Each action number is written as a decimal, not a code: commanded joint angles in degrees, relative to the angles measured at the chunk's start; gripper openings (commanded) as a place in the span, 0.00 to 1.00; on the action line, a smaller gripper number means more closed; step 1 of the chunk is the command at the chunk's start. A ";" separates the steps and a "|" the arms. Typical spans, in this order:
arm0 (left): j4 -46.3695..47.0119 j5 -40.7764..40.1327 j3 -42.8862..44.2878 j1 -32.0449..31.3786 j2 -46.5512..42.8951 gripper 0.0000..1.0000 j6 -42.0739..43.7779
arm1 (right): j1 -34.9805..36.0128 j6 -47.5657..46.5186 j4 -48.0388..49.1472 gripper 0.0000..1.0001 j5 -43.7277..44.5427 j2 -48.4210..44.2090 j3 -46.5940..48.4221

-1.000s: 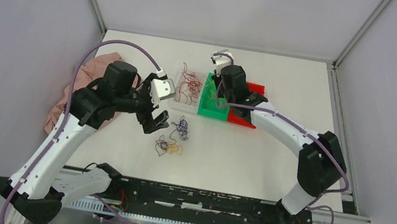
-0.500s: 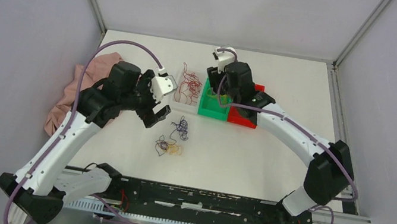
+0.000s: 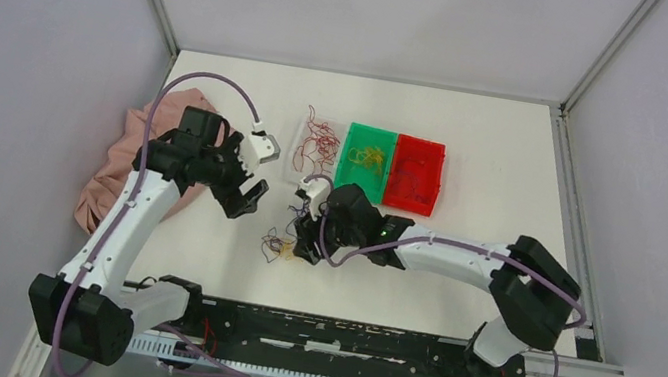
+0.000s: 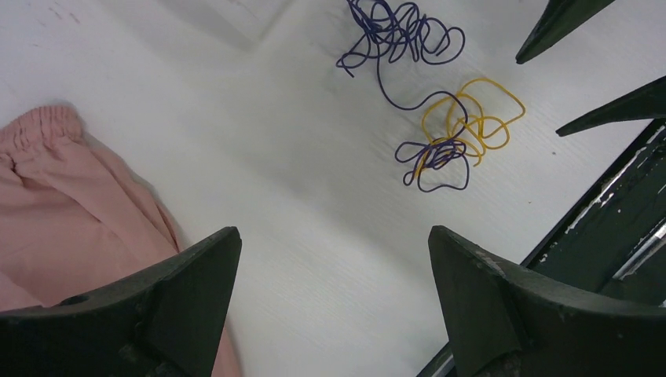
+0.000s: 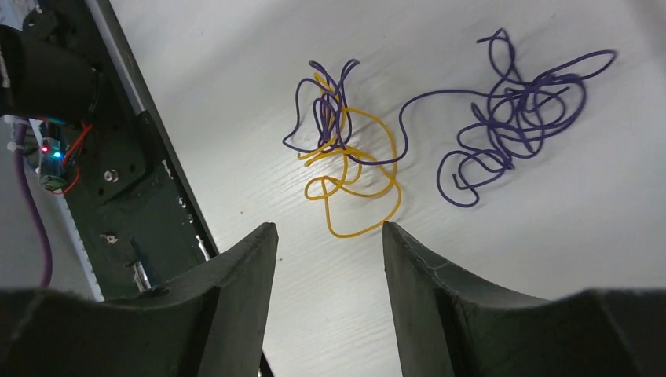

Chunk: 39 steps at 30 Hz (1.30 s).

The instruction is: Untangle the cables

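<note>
My L fingers [image 3: 249, 198] gape wide w/ nothing in them, R fingers [image 3: 308, 242] abt half open, also empty, over the purple-yellow cables [image 3: 283, 245] loose on the counter [image 3: 491, 132], centre of top view.

- The left arm [image 3: 114, 236] and the right arm [image 3: 450, 263] have white shells on the links and bulky black joint housings.
- A mauve hose [image 3: 204, 78] runs along each arm.
- A white camera block [image 3: 264, 145] sits at the left wrist.
- The jaws are dark, matte and wedge-shaped.
- The black base rail [image 3: 337, 335] has scuffed paint, thin red wires [image 5: 76, 148] and a small lit board [image 5: 50, 154].
</note>
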 commanded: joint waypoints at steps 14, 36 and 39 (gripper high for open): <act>-2.84 7.35 -1.79 3.40 -1.72 0.94 8.25 | -0.17 6.03 8.71 0.21 -5.37 11.54 2.08; 1.64 33.83 -7.02 0.83 -7.99 0.75 20.60 | -2.18 7.75 -4.98 0.00 -13.09 -16.72 9.19; 6.97 38.26 -8.15 0.84 -11.44 0.74 15.35 | -3.07 11.75 0.38 0.00 -14.63 -18.14 9.72</act>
